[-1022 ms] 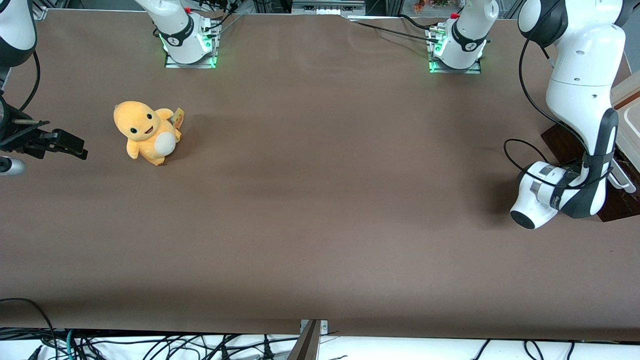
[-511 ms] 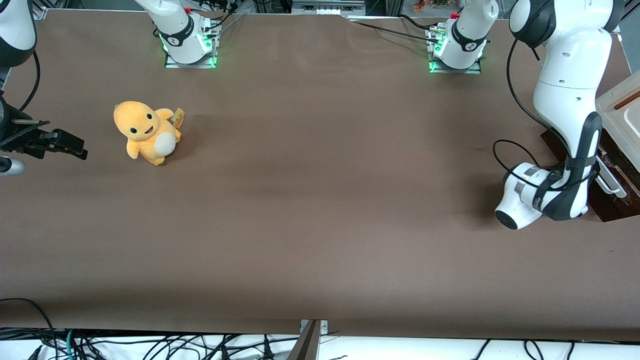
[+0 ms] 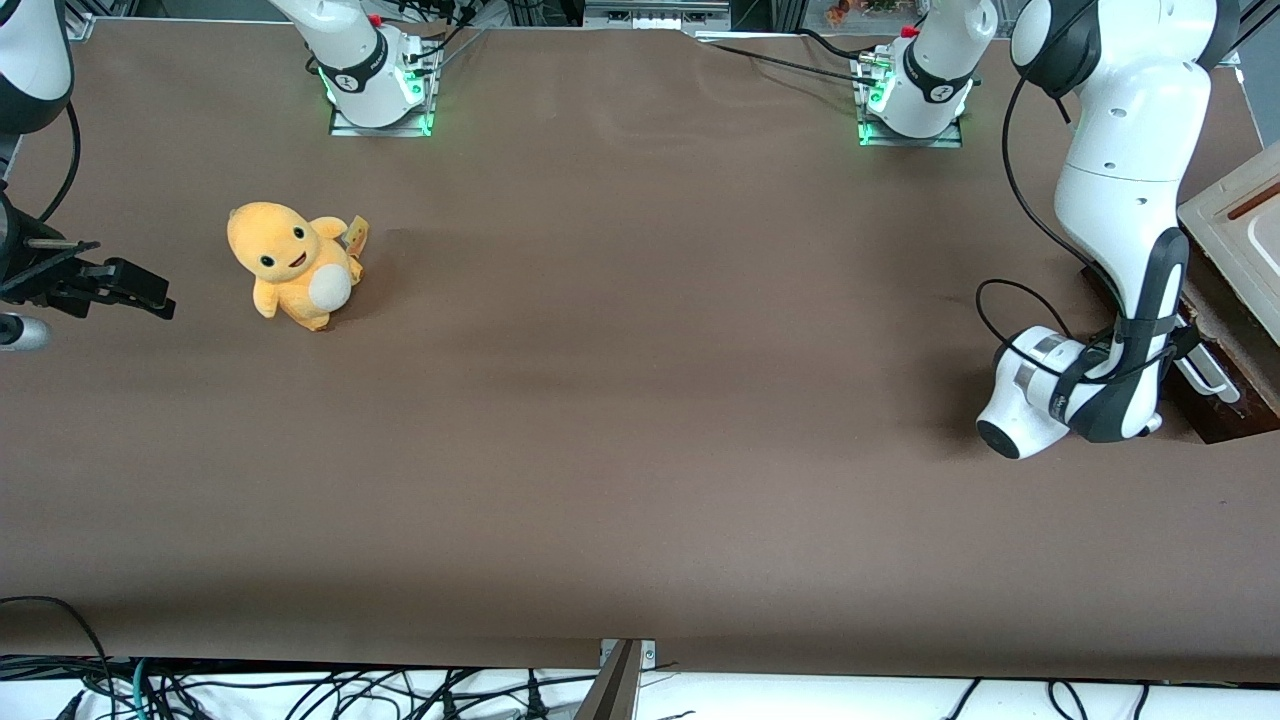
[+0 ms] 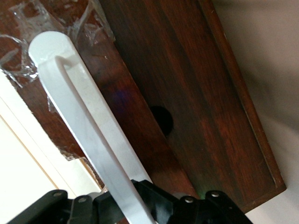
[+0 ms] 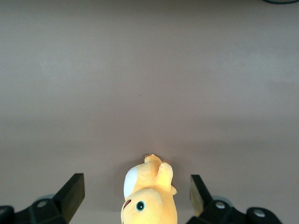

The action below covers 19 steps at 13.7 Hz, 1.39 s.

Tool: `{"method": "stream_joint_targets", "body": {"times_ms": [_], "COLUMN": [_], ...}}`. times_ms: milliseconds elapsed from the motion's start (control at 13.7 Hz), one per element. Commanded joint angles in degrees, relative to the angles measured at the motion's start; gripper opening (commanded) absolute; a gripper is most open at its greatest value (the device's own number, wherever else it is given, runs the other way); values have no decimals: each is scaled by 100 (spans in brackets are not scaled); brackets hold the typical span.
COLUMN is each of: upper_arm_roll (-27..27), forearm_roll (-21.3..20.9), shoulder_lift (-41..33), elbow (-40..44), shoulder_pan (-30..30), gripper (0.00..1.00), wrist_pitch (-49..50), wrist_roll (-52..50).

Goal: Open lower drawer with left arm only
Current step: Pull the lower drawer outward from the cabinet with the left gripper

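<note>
The lower drawer (image 4: 191,88) shows its dark red-brown wooden front, with a round hole in the wood and clear tape near one end. A long white bar handle (image 4: 79,107) runs across it. My gripper (image 4: 133,205) is shut on that handle, which passes between the black fingers (image 4: 161,196). In the front view the left arm (image 3: 1120,180) bends down at the working arm's end of the table, its wrist (image 3: 1040,395) low over the cloth. There the handle (image 3: 1207,378) and the drawer front (image 3: 1225,425) show just past the wrist; the arm hides the gripper.
Above the drawer, a pale beige framed panel (image 3: 1235,235) tops the cabinet at the table's edge. An orange plush toy (image 3: 290,265) sits toward the parked arm's end. Two arm bases (image 3: 380,85) stand along the edge farthest from the front camera.
The left arm has shifted toward the parked arm's end with the handle in its grip. The drawer front and the beige panel now show farther into the front view.
</note>
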<state>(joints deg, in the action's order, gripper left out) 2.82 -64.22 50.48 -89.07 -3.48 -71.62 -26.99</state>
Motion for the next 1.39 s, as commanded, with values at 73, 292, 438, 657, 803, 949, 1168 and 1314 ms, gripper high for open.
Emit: {"method": "stream_joint_targets", "body": {"times_ms": [73,292,438,657,803,949,1168,1314], "upper_arm_roll": [87,87,96,105,105,105,149,237], "forearm_roll": [-21,-12,-3,5,-3,5,14,355], "shoulder_lift": [190,190,181,181,181,155,93,93], "elbow": [434,434,434,469,470,470,522,872], "shoulder_pan": [339,392,418,471,462,409,462,462], "gripper": [3,4,5,5,28,100,100,100], "wrist_pitch": [34,34,25,34,25,16,16,34], "wrist_roll": [501,537,528,528,510,554,554,563]}}
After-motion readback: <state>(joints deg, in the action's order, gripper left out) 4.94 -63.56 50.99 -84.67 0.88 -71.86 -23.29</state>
